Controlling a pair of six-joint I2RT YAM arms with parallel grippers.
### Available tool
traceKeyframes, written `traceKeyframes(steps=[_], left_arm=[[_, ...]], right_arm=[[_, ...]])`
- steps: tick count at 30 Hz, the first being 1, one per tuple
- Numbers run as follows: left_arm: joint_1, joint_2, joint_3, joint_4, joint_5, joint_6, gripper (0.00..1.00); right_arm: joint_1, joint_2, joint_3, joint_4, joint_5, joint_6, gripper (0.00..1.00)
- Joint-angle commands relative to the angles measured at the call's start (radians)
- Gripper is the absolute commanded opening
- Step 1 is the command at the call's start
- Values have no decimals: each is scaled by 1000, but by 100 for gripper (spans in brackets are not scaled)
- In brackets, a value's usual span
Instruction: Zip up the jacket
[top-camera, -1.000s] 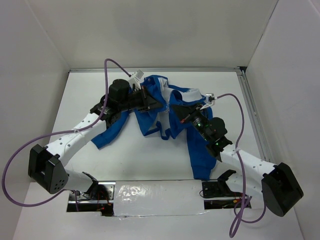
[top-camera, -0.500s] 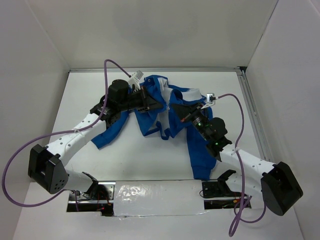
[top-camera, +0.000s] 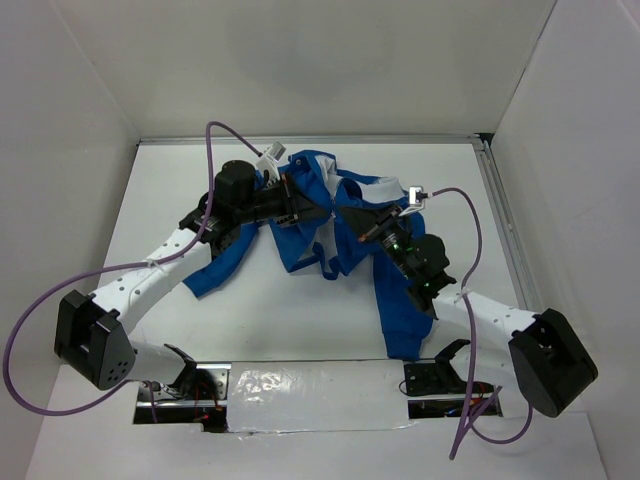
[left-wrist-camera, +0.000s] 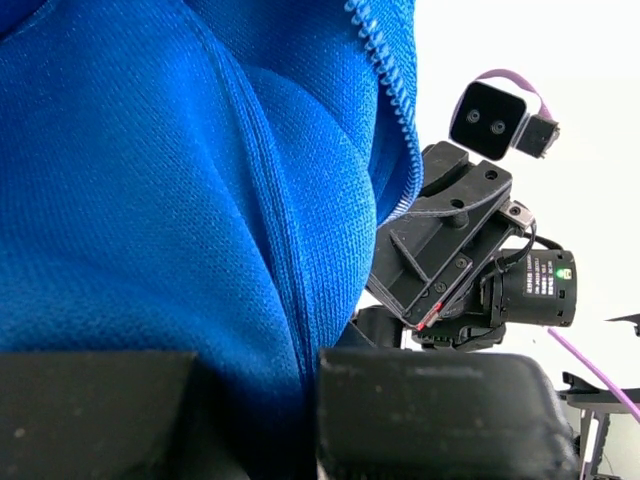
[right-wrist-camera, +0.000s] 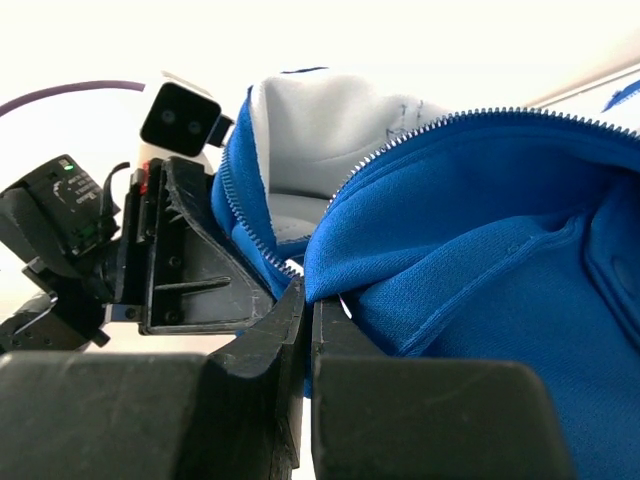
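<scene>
Two grips on, zero zipping done. Jacket (top-camera: 398, 300) sits bunched just past the centre of the table (top-camera: 250, 330), with the bulk toward 12 o'clock. One long blue run trails to 5 o'clock beside the right arm, and a sleeve trails to 8 o'clock. Left gripper (left-wrist-camera: 258, 375) comes in from 9 o'clock. Its jaws are nearly closed with a thick fold of blue knit wedged between them, so it has hold of the jacket body. Right gripper (right-wrist-camera: 306, 300) comes in from 4 o'clock, jaws fully together, pinching the front edge right beside the zipper teeth (right-wrist-camera: 440, 127). Both claws meet at the middle of the garment, very near each other; can't tell if they touch. Front is open: the right wrist view shows two separate rows of teeth with white lining (right-wrist-camera: 330, 130) exposed between them, nothing meshed. Slider and pull tab: can't find them in any view. My read is that we're at the stage of gathering the two front edges, so effectively the whole job is left: find the bottom ends, line them up, seat the pin in the slider, run it up to the collar. The fabric is crumpled, so I'd expect some flattening or regripping before the teeth rows can meet cleanly.
</scene>
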Motion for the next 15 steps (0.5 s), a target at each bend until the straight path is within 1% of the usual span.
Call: traceKeyframes(steps=[1, 7, 13, 15], left_arm=[[-5, -34, 1, 57, 15, -27, 0], [-5, -41, -18, 44, -13, -57, 0], [-6, -34, -21, 47, 16, -85, 0], [-5, -32, -31, 54, 33, -94, 0]], right_arm=[[13, -12, -5, 151, 1, 18, 0], [14, -67, -42, 154, 54, 13, 0], [17, -81, -54, 122, 54, 13, 0], [17, -95, -71, 126, 97, 16, 0]])
